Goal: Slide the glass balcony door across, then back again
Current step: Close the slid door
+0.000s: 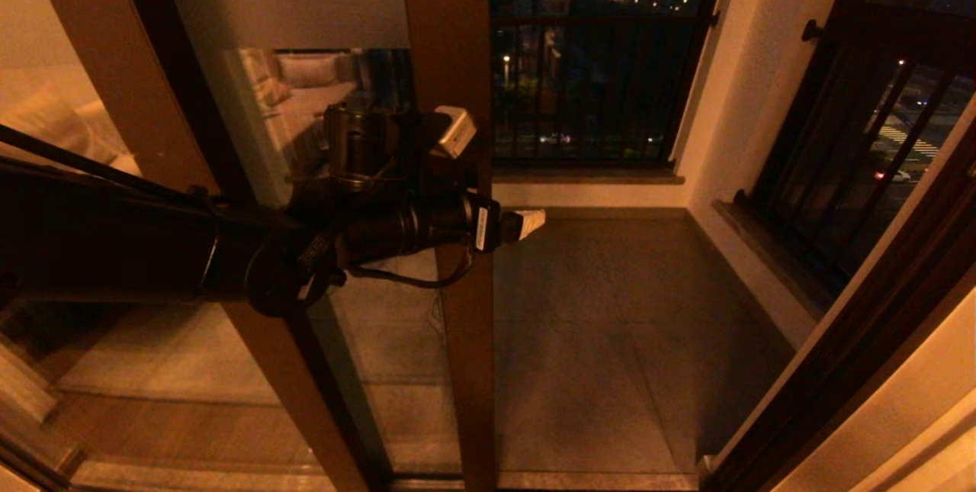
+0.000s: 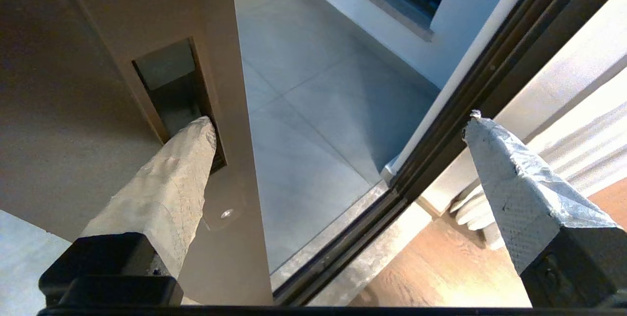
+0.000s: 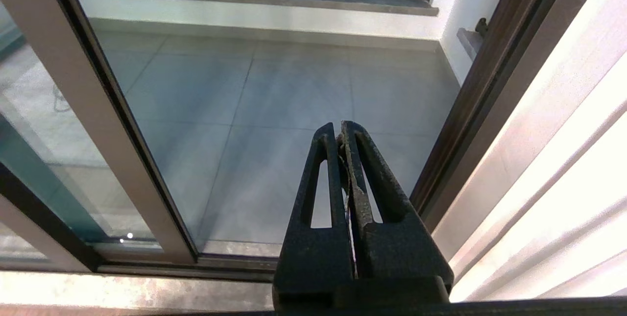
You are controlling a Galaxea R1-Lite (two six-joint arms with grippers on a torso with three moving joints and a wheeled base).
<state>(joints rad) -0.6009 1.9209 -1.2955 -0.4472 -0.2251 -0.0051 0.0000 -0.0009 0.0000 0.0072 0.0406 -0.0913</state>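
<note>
The glass balcony door (image 1: 454, 34) stands partly slid, its brown stile upright in the middle of the head view, with a frosted band (image 1: 305, 8) near the top. My left gripper (image 1: 507, 225) is at the stile and open wide. In the left wrist view one taped finger (image 2: 166, 183) has its tip in the recessed handle slot (image 2: 169, 81). The other finger (image 2: 509, 174) hangs free past the stile's edge, over the doorway, and the gripper (image 2: 340, 121) holds nothing. My right gripper (image 3: 340, 130) is shut and empty, low in front of the doorway, with the door's stile (image 3: 98, 125) beside it.
Beyond the doorway lies the tiled balcony floor (image 1: 610, 324), with black-barred windows (image 1: 595, 72) behind and to the right. The dark door jamb (image 1: 854, 339) bounds the gap on the right. The floor track (image 2: 343, 247) runs along the threshold, with a pale curtain (image 3: 563, 183) beside the jamb.
</note>
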